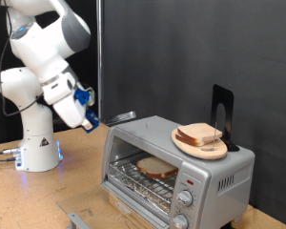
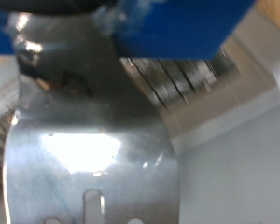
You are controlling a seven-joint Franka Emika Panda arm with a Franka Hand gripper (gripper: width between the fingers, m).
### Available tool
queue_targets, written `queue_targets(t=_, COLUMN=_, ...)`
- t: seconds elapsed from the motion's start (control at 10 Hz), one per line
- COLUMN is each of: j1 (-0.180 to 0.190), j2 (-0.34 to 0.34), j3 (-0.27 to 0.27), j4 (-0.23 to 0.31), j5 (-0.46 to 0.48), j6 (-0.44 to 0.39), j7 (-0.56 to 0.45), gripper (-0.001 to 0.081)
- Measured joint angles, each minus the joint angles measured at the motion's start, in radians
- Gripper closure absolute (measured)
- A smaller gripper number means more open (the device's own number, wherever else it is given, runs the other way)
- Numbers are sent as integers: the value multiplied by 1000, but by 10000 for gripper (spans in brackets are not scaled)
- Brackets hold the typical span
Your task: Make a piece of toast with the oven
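- The arm (image 1: 43,57) stands at the exterior view's left on a wooden worktop (image 1: 29,200), bent over so that its claw (image 1: 89,114) hangs just beside the oven's upper left corner
- The claw is closed on the handle of a metal spatula (image 1: 121,118); the blade reaches toward the exterior view's right and lies over the left edge of the oven top, though whether it touches cannot be told
- In the wrist view the spatula (image 2: 89,140) fills most of the picture, shiny and slotted near the blade end, with the claw's blue parts (image 2: 177,28) above it; the fingers themselves are not clear there
- The oven (image 1: 219,176) sits at the exterior view's lower right, silver, with its door dropped open and two round knobs (image 1: 186,210) down its right side
- A toast (image 1: 157,168) lies flat on the wire rack (image 1: 143,176) inside the oven, brown crust showing
- On the oven top rests a round wooden plate (image 1: 186,143) carrying more bread (image 1: 200,134) stacked on it
- A black stand (image 1: 222,110) rises upright just behind the plate
- In the wrist view a grey corner of the oven (image 2: 224,84) with dark slots shows beyond the blade
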Motion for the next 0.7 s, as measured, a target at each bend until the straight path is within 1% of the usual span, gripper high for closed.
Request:
queue_targets(t=0.1, j1=26, j2=-3, j3=23, j4=6, j5=32, j6=4, j7=29, gripper=405)
queue_targets(t=0.3, j1=62, j2=-4, j3=97, j4=14, j5=77, j6=54, j7=121, gripper=405)
queue_targets(t=0.5, j1=92, j2=-1, j3=174, j4=26, j5=99, j6=112, j7=199, gripper=405)
queue_targets(t=0.7, j1=122, j2=7, j3=239, j4=45, j5=107, j6=150, j7=247, gripper=405)
